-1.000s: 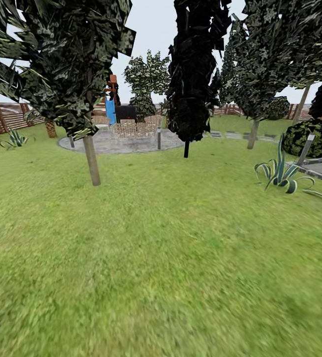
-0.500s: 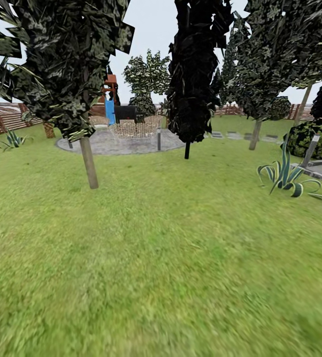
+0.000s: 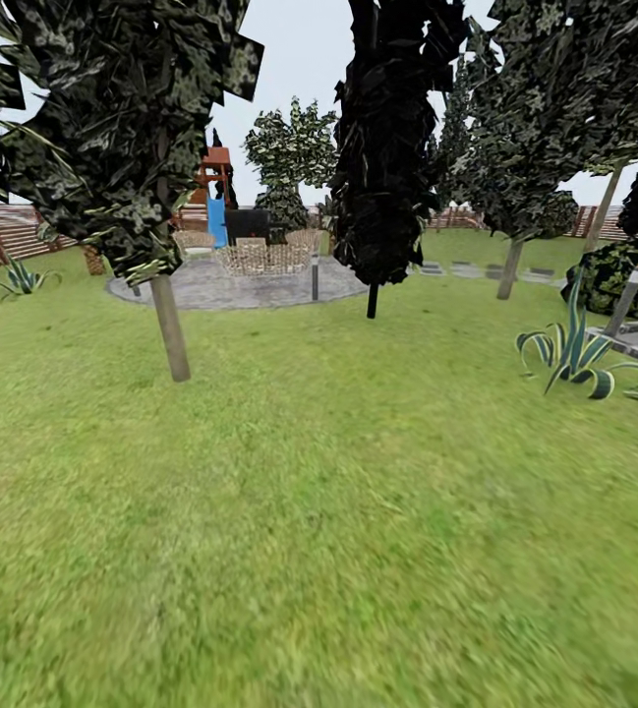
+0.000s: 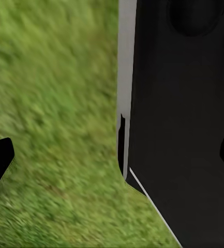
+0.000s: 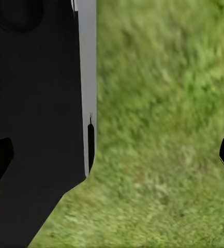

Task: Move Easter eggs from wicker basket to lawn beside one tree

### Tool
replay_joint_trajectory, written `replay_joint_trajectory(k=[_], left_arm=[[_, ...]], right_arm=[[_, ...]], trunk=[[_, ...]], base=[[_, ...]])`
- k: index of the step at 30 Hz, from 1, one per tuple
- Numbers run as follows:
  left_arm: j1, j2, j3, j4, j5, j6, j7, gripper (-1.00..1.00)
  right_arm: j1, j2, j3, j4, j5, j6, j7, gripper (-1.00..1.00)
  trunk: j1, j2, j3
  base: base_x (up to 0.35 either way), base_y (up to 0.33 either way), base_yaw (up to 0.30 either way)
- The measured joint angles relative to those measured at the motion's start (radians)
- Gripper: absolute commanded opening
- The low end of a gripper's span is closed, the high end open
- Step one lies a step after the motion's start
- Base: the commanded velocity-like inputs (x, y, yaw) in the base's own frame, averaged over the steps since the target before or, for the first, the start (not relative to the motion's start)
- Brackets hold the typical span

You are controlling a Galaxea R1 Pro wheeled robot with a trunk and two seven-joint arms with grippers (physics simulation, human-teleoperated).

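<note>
The lawn (image 3: 319, 511) spreads out in front of me in the head view. A tree with a straight grey-brown trunk (image 3: 170, 329) stands on the grass ahead to the left, and a similar one (image 3: 507, 269) stands further off to the right. The wicker basket and the three Easter eggs are out of view. My left gripper (image 4: 112, 160) hangs open over grass beside the robot's dark body (image 4: 184, 129). My right gripper (image 5: 113, 157) is likewise open over grass, with nothing between its fingers.
An all-black tree (image 3: 387, 147) rises straight ahead. Behind it lies a grey paved patio (image 3: 250, 280) with wicker furniture and a lamp post (image 3: 315, 275). A spiky striped plant (image 3: 576, 354) and a dark bush (image 3: 618, 275) are at the right. A slatted fence (image 3: 4, 234) runs along the back.
The whole head view has shifted a little: the camera has moved forward, so the left trunk and the spiky plant sit slightly lower and further out. Nothing in the garden has moved.
</note>
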Motion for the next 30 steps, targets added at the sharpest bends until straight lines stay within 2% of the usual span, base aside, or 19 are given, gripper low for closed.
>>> replay_joint_trajectory(k=[25,30], left_arm=[[0.0,0.0,0.0,0.0,0.0,0.0,0.0,1.0],[0.0,0.0,0.0,0.0,0.0,0.0,0.0,1.0]], right_arm=[[0.0,-0.001,-0.001,0.0,-0.001,-0.002,-0.001,1.0],[0.0,0.0,-0.002,0.0,-0.005,-0.003,-0.001,1.0]], trunk=[[0.0,0.0,0.0],[0.0,0.0,0.0]], base=[[0.331,0.0,0.0],[0.331,0.0,-0.169]])
